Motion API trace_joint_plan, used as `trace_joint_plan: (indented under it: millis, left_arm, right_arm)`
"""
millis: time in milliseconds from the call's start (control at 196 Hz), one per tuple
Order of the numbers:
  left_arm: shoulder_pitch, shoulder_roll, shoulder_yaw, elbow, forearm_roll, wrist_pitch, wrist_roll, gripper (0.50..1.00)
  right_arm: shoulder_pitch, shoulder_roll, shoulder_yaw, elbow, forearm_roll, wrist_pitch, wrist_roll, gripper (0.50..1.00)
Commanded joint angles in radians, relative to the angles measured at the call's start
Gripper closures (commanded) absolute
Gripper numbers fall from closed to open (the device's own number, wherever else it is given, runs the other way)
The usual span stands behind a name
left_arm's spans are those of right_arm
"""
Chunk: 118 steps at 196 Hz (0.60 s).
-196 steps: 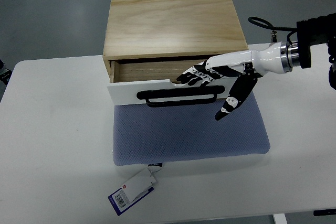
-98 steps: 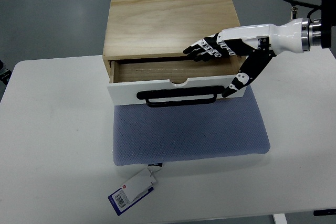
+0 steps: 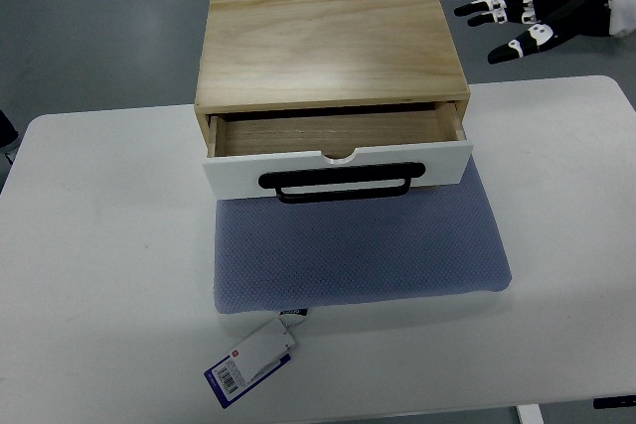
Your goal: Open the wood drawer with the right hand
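sat mid-surface (image 3: 109, 245), drawer (image 3: 338, 161) pulled part way out toward the near edge, long axis left to right, handle (image 3: 336, 184) on the near face. right hand (image 3: 517, 2) hung far right, well apart, fingers spread, empty. drawer lay near-left of it.

The only printed matter sits on a paper tag (image 3: 250, 361) at the lower centre-left of the frame, hanging off the front edge of the blue-grey mat (image 3: 358, 250). The tag is white with a dark blue border and carries a barcode and a small red mark, but the print is too small to read. No legible words, numbers or brand names show anywhere else.
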Motion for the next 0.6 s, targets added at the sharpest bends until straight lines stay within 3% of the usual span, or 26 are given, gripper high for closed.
trace_joint_plan:
  millis: [0, 234, 438, 596]
  left_arm:
    - [0.000, 0.000, 0.000, 0.000, 0.000, 0.000, 0.000, 0.500]
    - [0.000, 0.000, 0.000, 0.000, 0.000, 0.000, 0.000, 0.500]
    - [0.000, 0.000, 0.000, 0.000, 0.000, 0.000, 0.000, 0.500]
    - [0.000, 0.000, 0.000, 0.000, 0.000, 0.000, 0.000, 0.500]
  right_arm:
    - [-0.028, 0.009, 0.000, -0.100, 0.127, 0.000, 0.000, 0.544]
    - [-0.103, 0.104, -0.002, -0.347, 0.385, 0.000, 0.000, 0.546]
    - [-0.140, 0.234, 0.000, -0.514, 0.555, -0.143, -0.004, 0.546]
    - [-0.158, 0.305, 0.000, -0.566, 0.656, -0.175, -0.004, 0.546]
